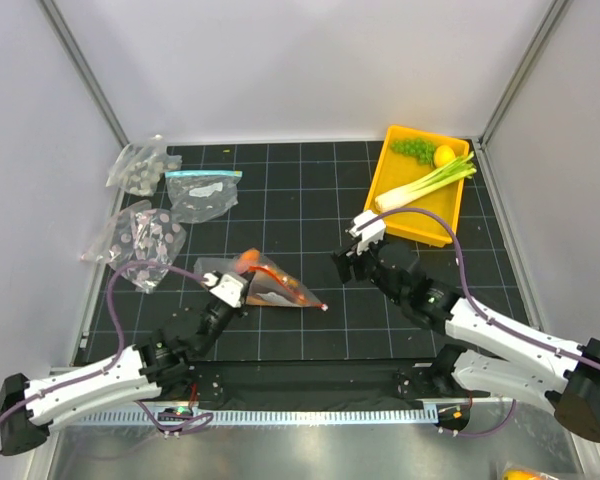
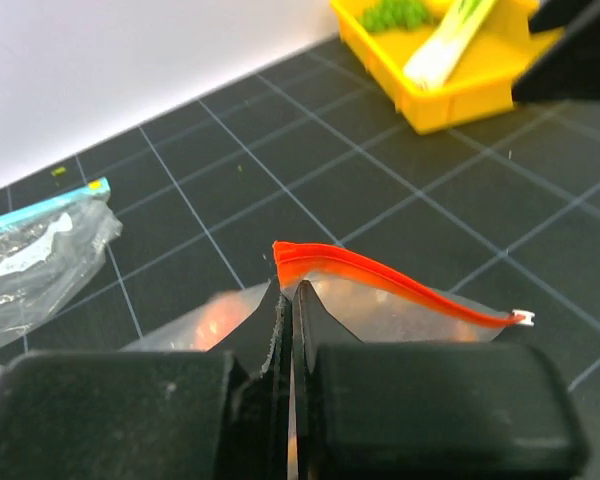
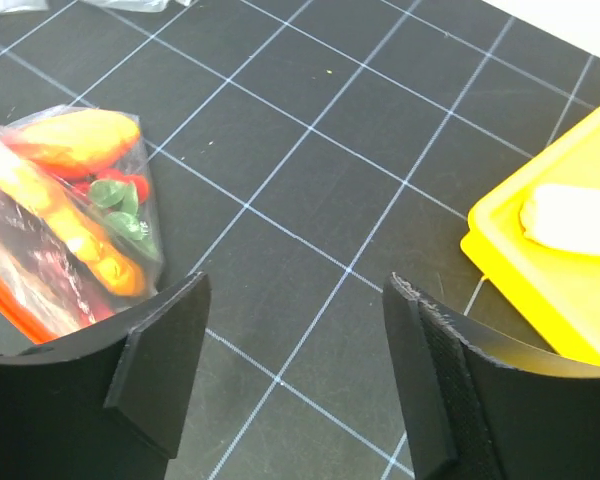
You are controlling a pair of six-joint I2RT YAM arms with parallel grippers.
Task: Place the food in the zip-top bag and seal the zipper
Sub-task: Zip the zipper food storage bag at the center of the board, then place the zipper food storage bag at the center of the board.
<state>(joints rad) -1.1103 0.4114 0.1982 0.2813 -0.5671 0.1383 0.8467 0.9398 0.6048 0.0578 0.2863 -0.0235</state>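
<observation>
Two grippers stand in opposite states, with the bag between them. Nearest the table's (image 1: 310, 200) near edge, the left gripper (image 2: 286, 295) is clamped tight on the zip-top bag (image 1: 280, 290), its fingertips pinching the clear plastic just under the left end of the zipper (image 2: 390, 283). The bag hangs above the table left of centre, closer to the near edge than the far one. The food (image 3: 75, 205) is inside it: orange pieces, small red and green bits and something dark red show through the plastic in the right wrist view.

From that pinch the zipper's long axis runs off to the right, roughly along the near edge. It ends in a small white tab (image 2: 521, 318) on the right arm's side. In the left wrist view the strip reads as one thin orange-red line with no gap, so it looks pressed together, though I cannot tell whether every part has clicked shut.

Farther out and to the right of the tab, apart from the bag, the right gripper (image 3: 295, 375) hangs with its jaws wide and nothing between them, over bare table. It is the free one and the nearer to the tab end, so any further pass along the strip would probably fall to it, working from the tab toward the left pinch.

Beyond it, at the far right corner, sits a yellow tray (image 1: 378, 170); other clear bags (image 1: 205, 195) lie toward the far left corner.
</observation>
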